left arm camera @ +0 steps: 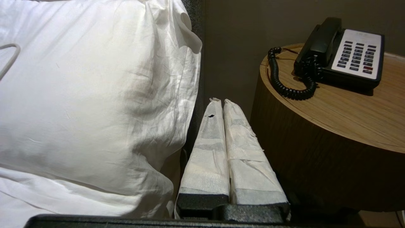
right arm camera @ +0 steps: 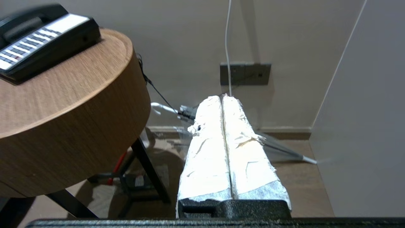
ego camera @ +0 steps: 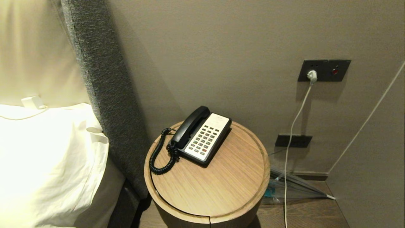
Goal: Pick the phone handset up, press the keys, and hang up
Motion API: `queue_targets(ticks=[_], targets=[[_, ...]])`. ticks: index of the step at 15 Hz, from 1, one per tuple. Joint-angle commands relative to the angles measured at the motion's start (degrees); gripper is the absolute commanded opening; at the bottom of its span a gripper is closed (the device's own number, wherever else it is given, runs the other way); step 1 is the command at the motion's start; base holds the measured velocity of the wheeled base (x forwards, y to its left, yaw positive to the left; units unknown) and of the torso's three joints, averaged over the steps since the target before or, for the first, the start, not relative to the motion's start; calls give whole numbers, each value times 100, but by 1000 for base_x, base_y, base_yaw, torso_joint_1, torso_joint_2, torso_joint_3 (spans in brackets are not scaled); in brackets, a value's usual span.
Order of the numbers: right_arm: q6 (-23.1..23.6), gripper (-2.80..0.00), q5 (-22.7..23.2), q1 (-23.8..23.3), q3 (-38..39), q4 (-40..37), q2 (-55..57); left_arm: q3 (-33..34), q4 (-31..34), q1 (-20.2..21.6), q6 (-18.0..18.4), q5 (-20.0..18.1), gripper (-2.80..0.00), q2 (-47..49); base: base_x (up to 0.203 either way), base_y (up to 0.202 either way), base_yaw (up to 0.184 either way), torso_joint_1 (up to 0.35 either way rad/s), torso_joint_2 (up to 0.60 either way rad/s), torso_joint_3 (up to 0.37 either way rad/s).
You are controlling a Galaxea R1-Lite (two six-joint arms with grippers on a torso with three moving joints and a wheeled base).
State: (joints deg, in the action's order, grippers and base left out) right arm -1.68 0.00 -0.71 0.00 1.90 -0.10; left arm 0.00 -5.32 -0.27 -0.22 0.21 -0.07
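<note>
Phone handset [ego camera: 191,126] lies in its cradle along the left side of the phone base [ego camera: 207,137], at the far left of the round wooden table [ego camera: 221,186]. Left gripper [left arm camera: 220,103] and right gripper [right arm camera: 222,98] hang low beside the table, each with wrapped fingers pressed together, empty.

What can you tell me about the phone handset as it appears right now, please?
The phone handset is a long black receiver of glossy plastic with rounded, bulging ends. It lies seated in its cradle along the left side of the phone base, on the round wooden table, angled toward the wall. A black coiled cord runs from its near end and loops over the tabletop. Neither claw touches it.
</note>
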Motion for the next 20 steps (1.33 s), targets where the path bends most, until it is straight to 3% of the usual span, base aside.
queue_targets(ticks=[1, 8, 20], targets=[[1, -280, 0, 0, 70, 3, 1, 229, -5, 0, -4, 5, -280, 7, 0, 0, 0, 2, 9, 192], [-4, -280, 0, 0, 70, 3, 1, 229, -5, 0, -13, 5, -280, 7, 0, 0, 0, 2, 2, 195], [1, -280, 0, 0, 70, 3, 1, 229, -5, 0, -3, -4, -280, 7, 0, 0, 0, 0, 0, 10]])
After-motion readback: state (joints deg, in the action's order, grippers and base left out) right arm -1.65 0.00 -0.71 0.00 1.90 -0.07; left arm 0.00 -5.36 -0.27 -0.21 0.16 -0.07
